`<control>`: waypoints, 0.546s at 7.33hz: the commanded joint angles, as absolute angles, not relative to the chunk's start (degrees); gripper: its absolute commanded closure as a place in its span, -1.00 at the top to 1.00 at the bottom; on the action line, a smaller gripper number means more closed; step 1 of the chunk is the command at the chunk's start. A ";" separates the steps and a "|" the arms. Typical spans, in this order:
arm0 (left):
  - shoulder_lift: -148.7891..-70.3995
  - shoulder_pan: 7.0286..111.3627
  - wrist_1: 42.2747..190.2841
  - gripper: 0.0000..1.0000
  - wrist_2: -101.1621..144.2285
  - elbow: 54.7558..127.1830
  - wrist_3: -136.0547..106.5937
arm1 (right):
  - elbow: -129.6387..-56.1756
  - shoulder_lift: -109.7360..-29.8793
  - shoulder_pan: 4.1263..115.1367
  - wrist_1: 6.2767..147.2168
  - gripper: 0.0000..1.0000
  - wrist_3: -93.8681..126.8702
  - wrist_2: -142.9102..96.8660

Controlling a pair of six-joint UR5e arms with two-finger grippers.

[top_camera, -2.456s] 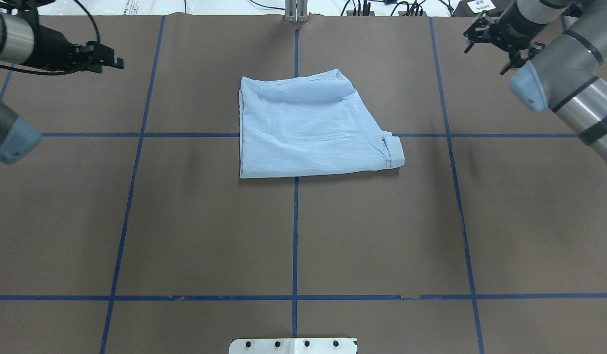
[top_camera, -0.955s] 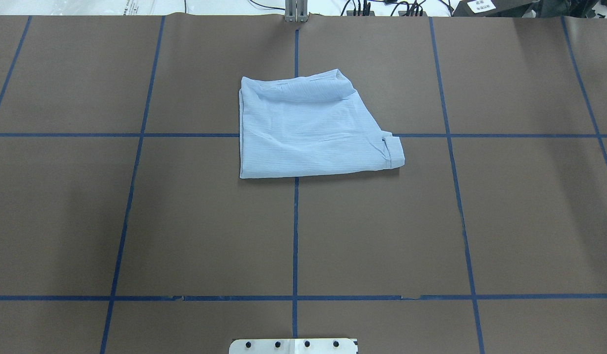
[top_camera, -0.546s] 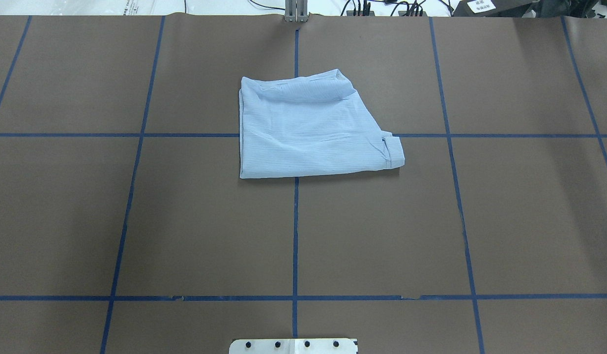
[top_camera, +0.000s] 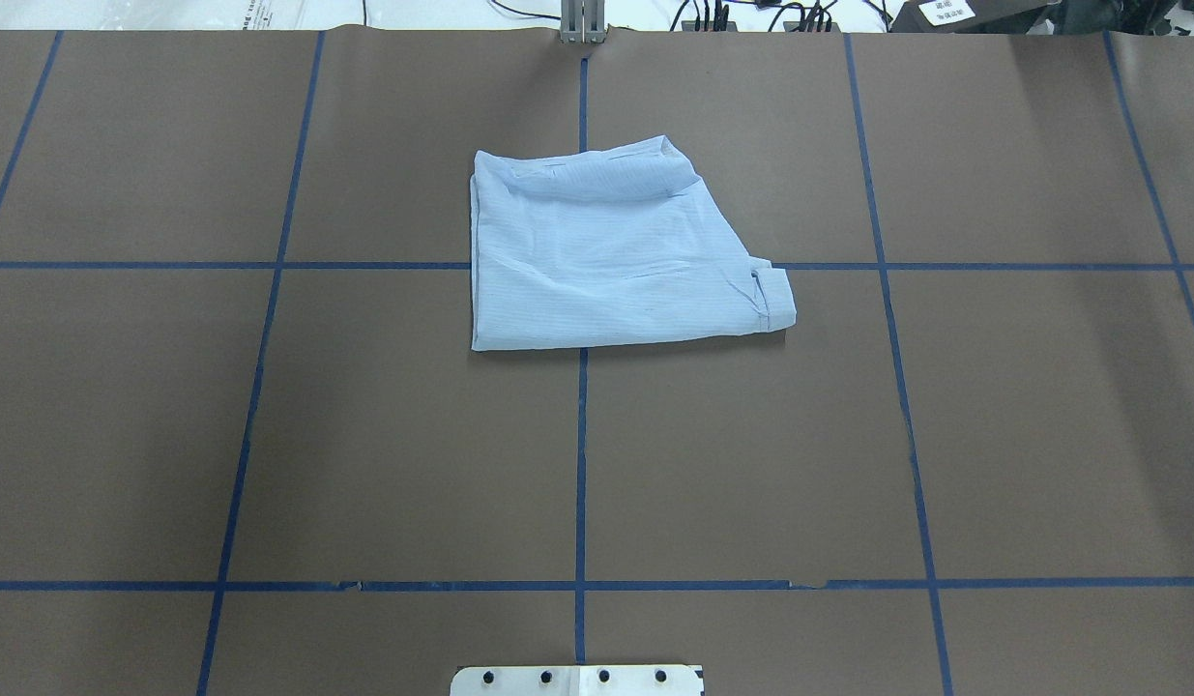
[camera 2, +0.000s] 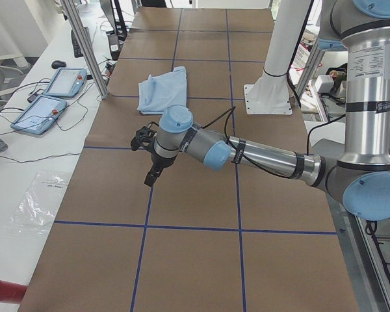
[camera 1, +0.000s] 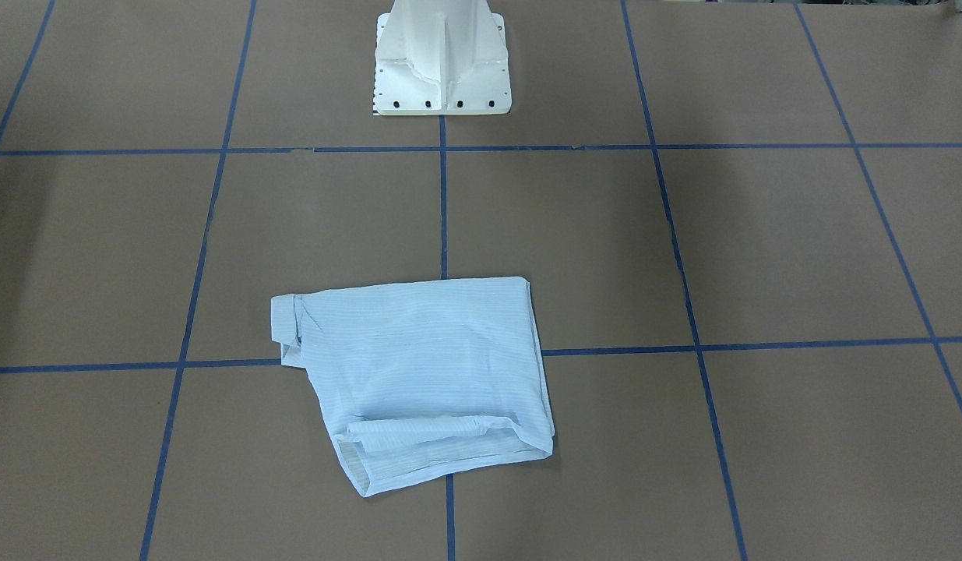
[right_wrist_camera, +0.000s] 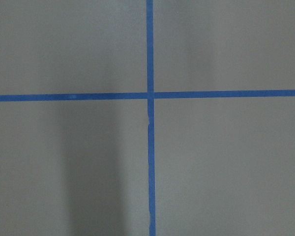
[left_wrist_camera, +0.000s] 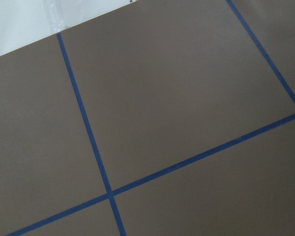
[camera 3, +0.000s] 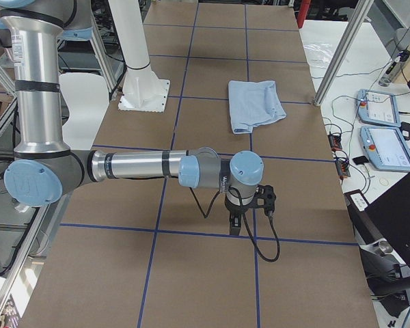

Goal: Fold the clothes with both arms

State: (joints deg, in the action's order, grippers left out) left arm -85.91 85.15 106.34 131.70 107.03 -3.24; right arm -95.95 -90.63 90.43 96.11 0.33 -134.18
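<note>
Blue-gridded brown table [top_camera: 393, 454] bears the folded shirt [top_camera: 606, 261]; both left pincer [camera 2: 147, 159] and right pincer [camera 3: 249, 208] are open.

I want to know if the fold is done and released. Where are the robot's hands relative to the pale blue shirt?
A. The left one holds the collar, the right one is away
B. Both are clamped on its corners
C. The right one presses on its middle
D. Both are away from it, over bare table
D: the folded shirt lies alone on the table, with the left hand and right hand far off over bare brown surface.
</note>
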 commanded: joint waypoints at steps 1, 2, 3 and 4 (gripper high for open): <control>-84.13 85.43 103.62 1.00 131.92 107.49 -3.16 | -98.69 -92.63 89.48 96.06 1.00 0.26 -133.60; -82.63 85.43 104.23 1.00 134.10 107.49 -3.16 | -100.01 -92.90 88.78 96.06 1.00 0.26 -133.42; -82.88 85.34 104.50 1.00 134.73 106.45 -3.16 | -99.85 -92.73 88.77 96.06 1.00 0.26 -133.42; -82.97 85.34 104.50 1.00 134.82 106.78 -3.08 | -99.84 -92.29 88.77 96.06 1.00 0.35 -133.59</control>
State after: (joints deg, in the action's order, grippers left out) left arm -83.06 85.37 104.38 134.28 106.86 -3.15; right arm -99.68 -92.59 88.89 96.06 0.28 -133.50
